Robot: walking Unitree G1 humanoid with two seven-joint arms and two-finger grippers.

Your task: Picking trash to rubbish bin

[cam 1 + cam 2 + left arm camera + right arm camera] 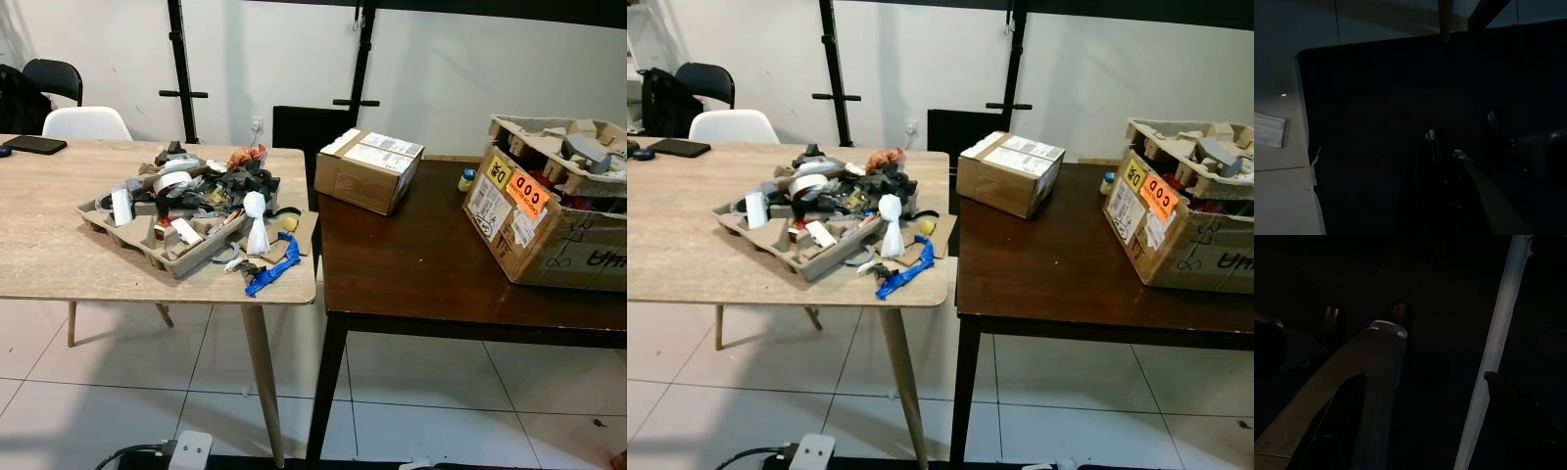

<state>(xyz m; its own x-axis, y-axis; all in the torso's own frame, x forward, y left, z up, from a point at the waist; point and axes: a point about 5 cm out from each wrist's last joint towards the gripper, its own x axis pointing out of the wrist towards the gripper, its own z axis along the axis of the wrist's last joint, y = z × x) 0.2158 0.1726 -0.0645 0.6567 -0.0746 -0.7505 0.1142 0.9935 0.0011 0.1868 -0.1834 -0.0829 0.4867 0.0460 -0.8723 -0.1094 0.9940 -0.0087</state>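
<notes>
I see the trash pile point(201, 211) heaped on a cardboard tray point(147, 247) at the light wooden table's point(59, 245) right end, beside the dark table point(421, 264) (two boxes there). Both wrist views are dark; I cannot tell either claw's state.

You get sharp, evenly bright eye views, with soft glare on the dark brown wooden table point(421, 264) at right and shadows on the white tiled floor point(118, 392), while both wrist views stay nearly black.
</notes>
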